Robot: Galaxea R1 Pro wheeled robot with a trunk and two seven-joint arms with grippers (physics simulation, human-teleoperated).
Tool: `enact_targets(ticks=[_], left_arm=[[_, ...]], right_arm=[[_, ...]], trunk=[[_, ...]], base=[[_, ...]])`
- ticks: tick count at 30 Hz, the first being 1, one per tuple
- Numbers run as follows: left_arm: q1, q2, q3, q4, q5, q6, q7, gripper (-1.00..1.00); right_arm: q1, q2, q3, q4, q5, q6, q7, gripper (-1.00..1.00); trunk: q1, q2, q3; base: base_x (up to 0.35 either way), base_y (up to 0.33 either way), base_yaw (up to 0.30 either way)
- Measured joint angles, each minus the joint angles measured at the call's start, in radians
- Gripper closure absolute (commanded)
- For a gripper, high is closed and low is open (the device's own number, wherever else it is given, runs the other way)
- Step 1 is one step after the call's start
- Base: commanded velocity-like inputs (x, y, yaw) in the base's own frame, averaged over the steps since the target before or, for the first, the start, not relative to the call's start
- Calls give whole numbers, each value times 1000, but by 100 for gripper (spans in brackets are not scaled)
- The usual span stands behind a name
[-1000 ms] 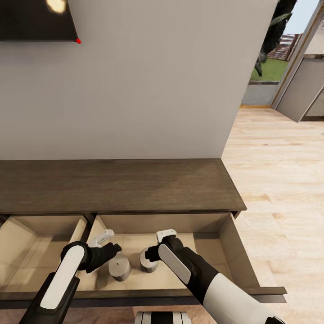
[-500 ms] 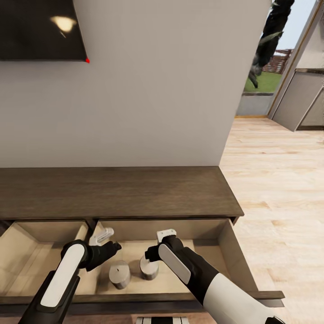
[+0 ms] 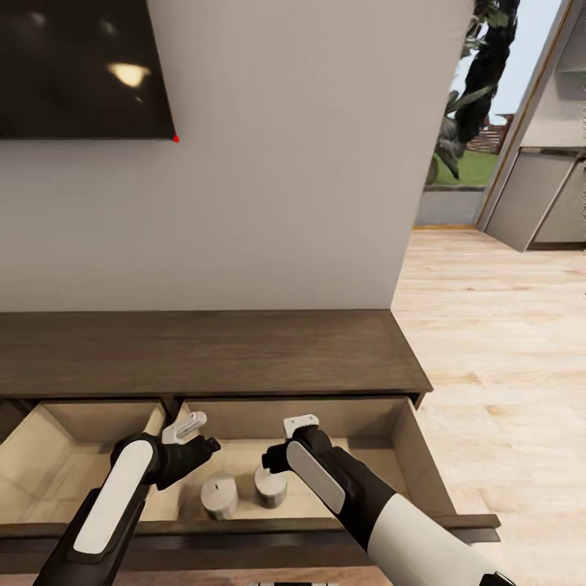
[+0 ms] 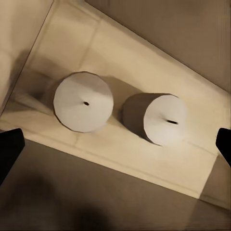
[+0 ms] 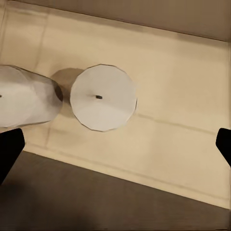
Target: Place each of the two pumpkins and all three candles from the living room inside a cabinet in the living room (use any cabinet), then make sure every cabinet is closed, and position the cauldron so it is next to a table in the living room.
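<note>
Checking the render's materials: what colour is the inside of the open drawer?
Pale tan, the drawer floor under the candles; clearest in the right wrist view.

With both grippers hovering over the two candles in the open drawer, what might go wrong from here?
1. Both candles stand upright close together; pushing the drawer shut abruptly might topple them.
2. The right gripper and left gripper hang open inside the drawer, so closing it before lifting out could trap them.

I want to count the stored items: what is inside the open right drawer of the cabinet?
In the right drawer, two candles stand upright, side by side: one and another. The right arm covers part of the drawer floor, so anything there is hidden.
</note>
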Motion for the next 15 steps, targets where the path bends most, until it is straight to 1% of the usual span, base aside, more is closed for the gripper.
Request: enact_targets(ticks=[4,15], left_arm=[[0,0,0,1,0,1,-3,-100],[0,0,0,1,2,1,-5,-100]], right_arm=[[0,0,0,-5,-1,-1,0,-100],[0,0,0,-23,-2,-1,1,-100]], trunk=[[-2,1,15],[-7,3,58]], base=[[-116,7,0],[-7,0,0]])
